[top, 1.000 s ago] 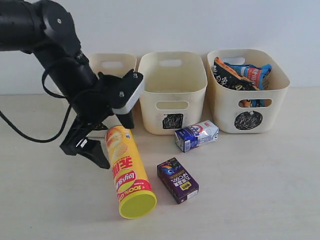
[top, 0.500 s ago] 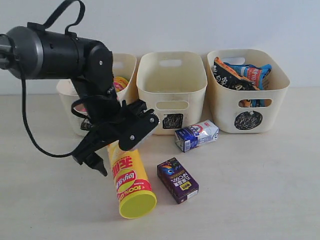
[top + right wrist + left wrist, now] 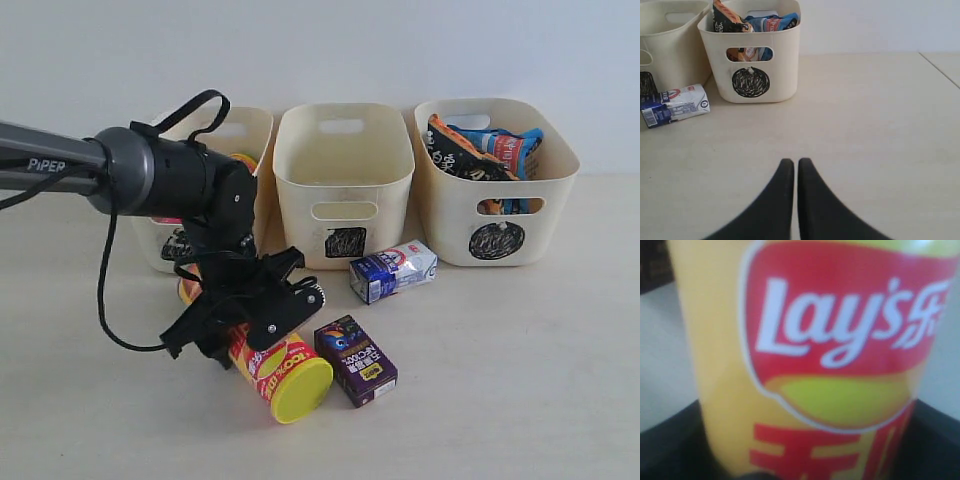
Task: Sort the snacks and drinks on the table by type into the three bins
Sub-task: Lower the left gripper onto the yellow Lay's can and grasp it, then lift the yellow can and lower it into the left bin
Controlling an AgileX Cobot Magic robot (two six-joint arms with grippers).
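Snugly, yellow canister point(image 3: 264, 362) lies within left tool point(image 3: 222, 338).

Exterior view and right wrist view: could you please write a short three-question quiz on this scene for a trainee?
1. True or false: the yellow canister stands upright.
2. The bags sit in the bin marked: A triangle; B square; C circle.
3. Fill in: the right gripper is ___ (open or shut).
Key: 1 false; 2 C; 3 shut.
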